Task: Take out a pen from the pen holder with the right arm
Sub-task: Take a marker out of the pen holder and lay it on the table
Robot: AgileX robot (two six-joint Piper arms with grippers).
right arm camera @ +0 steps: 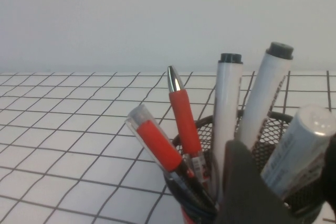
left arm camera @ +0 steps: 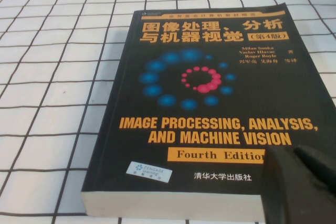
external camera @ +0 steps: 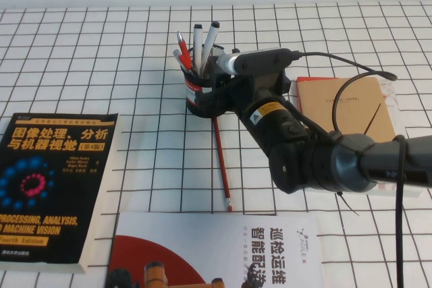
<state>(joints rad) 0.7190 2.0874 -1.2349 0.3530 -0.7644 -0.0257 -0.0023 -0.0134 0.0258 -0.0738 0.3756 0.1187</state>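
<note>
— Left gripper [left arm camera: 303, 171] up close, just parked at the corner of the black glossy textbook [left arm camera: 210, 108], can't tell its state. Why's right gripper [right arm camera: 286, 153] right at the black mesh pen holder [right arm camera: 270, 127]?

— Fingers are closed on a pale-capped white marker [right arm camera: 299, 145] standing inside. Probably done lining up the pinch, marker already gripped I'd say.

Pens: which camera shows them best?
Right wrist view: pens close up, right gripper at their holder. High view shows them farther off; left wrist view shows only a book below the left gripper.
</note>
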